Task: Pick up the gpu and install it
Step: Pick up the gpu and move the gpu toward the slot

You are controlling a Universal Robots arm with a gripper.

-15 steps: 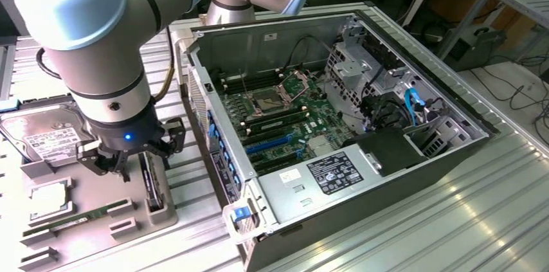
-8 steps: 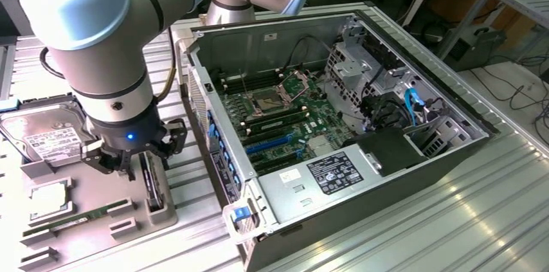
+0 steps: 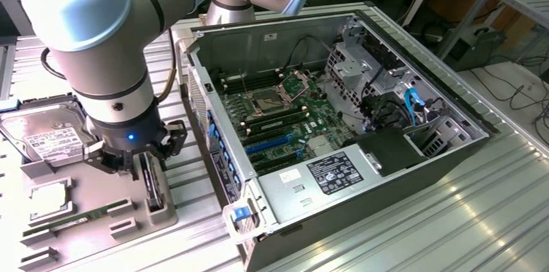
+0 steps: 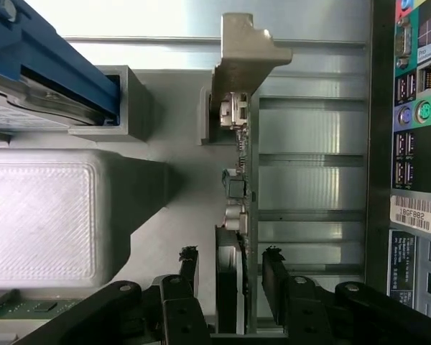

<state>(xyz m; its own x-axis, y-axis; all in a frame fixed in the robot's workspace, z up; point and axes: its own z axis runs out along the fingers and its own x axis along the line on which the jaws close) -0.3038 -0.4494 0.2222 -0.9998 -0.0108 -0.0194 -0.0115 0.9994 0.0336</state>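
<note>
Gpu (image 3: 155, 185) standing on edge in grey holder (image 3: 90, 185) on tabletop (image 3: 480, 220), at exterior view's left of open computer case (image 3: 412, 175). Showing thin green board edge, dark fan slab, silver end bracket (image 4: 246, 65). Gripper (image 4: 230, 255) straddling card, released: fingers (image 4: 189, 262) flanking both faces, narrow gaps showing.

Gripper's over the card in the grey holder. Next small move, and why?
Probably close the jaws. The gripper straddles the edge-on green circuit card with black fan and silver bracket standing in the grey plastic holder, with gaps visible on both sides, so nothing is gripped yet.
</note>
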